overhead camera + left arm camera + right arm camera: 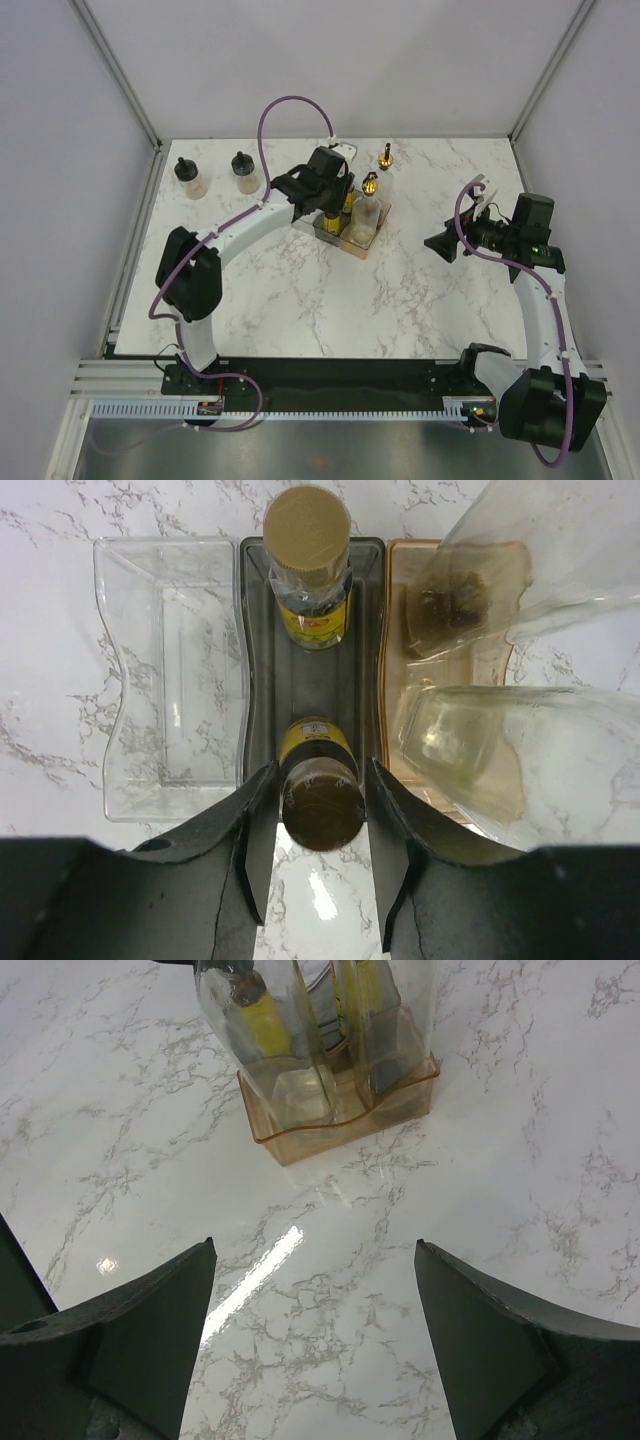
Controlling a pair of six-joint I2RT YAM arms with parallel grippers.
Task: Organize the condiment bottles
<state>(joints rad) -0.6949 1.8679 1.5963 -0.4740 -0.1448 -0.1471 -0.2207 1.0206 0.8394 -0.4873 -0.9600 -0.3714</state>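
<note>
Two arms logged. Left arm [250, 225] rises from its base at 7 o'clock and bends across to the tray [170, 545] near the centre of the counter [300, 300], wrist pitched downward. Left jaws are opening around the near amber bottle [318, 780], with a black finger [258, 830] at each side, at the near end of the grey middle compartment. The far amber bottle [308, 570] stands upright at the far end of the same compartment and has a round matte gold cap and a yellow label.

Right arm [545, 300] stands elbowed at 3 o'clock. Right jaws are wide apart, holding nothing, over bare counter and facing 9 o'clock toward the tray.

The near tall bottle [470, 750] and far tall bottle [500, 570], clear, glassy and square-based, stand in the peach compartment. The first squat bottle [190, 178] and second squat bottle [245, 172], both black-capped, stand on the counter at 10 o'clock, well apart from the tray. Counter surface is a glossy white marble pattern with grey veins.
</note>
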